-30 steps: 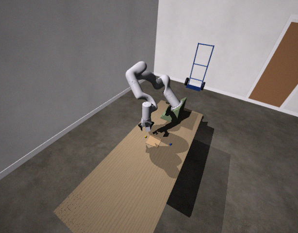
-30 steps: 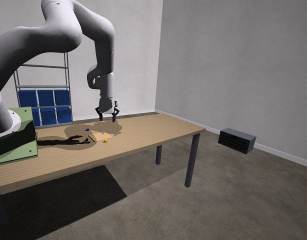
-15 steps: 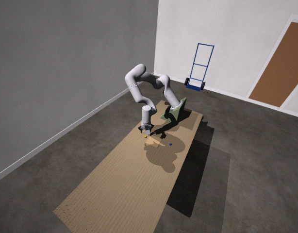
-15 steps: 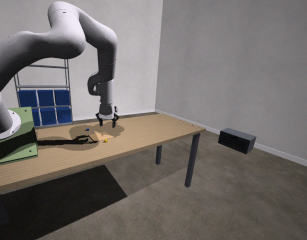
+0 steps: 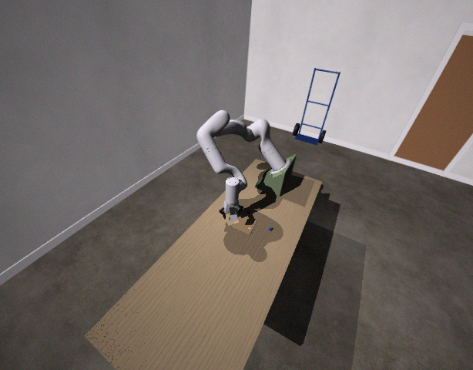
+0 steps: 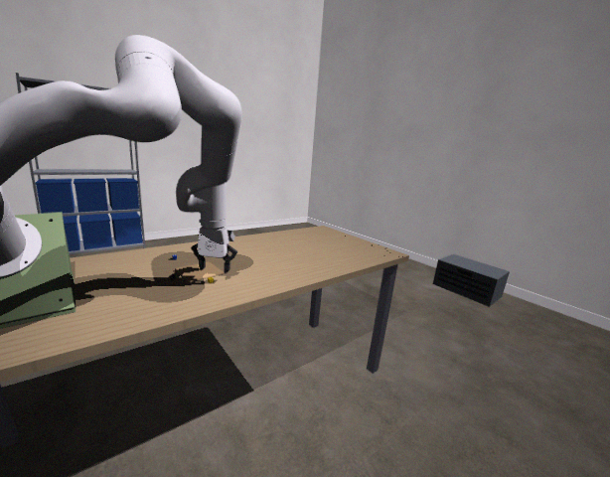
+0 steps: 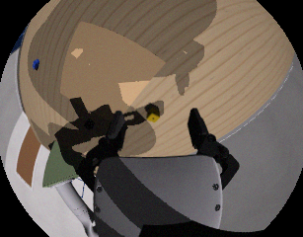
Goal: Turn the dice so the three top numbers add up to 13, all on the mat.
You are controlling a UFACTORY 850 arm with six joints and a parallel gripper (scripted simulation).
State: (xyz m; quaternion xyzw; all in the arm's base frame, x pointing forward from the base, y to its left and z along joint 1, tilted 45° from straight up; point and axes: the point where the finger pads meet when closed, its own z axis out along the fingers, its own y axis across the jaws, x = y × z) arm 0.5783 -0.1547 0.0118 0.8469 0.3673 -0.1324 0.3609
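Observation:
The thin tan mat [image 5: 243,228] [image 7: 102,54] lies flat on the table. A yellow die [image 6: 211,280] [image 7: 153,117] rests on the table just off the mat. A blue die [image 5: 270,229] [image 6: 174,256] [image 7: 36,64] lies on the table beyond the mat's other side. A black die [image 7: 90,123] is faint in the arm's shadow off the mat in the wrist view. The numbers on top are too small to read surely. My gripper [image 5: 232,215] [image 6: 214,269] [image 7: 156,117] is open and empty, pointing down above the table; in the wrist view the yellow die shows between its fingers.
The wooden table [image 5: 196,294] [image 6: 295,256] [image 7: 240,64] carries the arm's green base [image 5: 274,183] [image 6: 38,302] [image 7: 57,168] at one end. The arm's dark shadow crosses the table from the base to the mat and hides detail around the black die.

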